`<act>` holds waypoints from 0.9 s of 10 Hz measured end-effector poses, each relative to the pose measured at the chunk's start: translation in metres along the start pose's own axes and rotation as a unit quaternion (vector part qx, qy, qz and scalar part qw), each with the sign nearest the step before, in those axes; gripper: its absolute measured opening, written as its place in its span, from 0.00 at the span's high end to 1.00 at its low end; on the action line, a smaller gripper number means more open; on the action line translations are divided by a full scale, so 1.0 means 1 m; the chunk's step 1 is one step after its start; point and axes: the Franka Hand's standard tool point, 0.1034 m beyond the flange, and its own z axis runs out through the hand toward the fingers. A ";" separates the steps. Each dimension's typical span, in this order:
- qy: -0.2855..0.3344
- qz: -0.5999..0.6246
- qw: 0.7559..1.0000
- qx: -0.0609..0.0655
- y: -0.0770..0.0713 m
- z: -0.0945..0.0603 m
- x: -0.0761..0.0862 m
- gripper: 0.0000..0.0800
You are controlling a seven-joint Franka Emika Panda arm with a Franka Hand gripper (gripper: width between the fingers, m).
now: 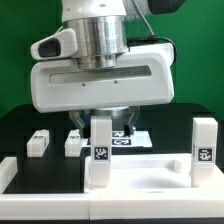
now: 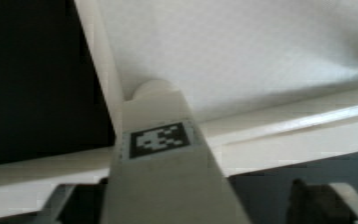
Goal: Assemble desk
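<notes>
White robot arm [image 1: 100, 70] fills the upper part of the exterior view, its fingers partly in sight. The wide white plastic rimmed tabletop [image 1: 145, 178] lies nearest the camera (lower edge in view). Two white square-section tagged legs stand upright on it: the middle leg [image 1: 101, 150] under the arm, and the far leg [image 1: 204, 146] toward the exterior view's right. A loose leg [image 1: 38, 143] and a second loose leg [image 1: 73, 143] lie behind. In the wrist view the two-finger gripper [image 2: 194, 205] straddles the middle leg, jaws spread and gripping nothing. One dark finger [image 2: 318, 200] stands clearly apart from it, and the leg's tag is blurred.
</notes>
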 end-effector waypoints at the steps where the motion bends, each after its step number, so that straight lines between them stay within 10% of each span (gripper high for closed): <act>1: 0.000 0.046 0.999 -0.001 0.001 0.000 0.000 0.56; 5: 0.003 0.318 0.948 0.000 0.006 0.000 0.000 0.62; 7: -0.008 0.490 0.871 0.040 0.010 0.003 0.000 0.63; 9: -0.014 0.555 0.830 0.053 0.014 0.002 0.001 0.63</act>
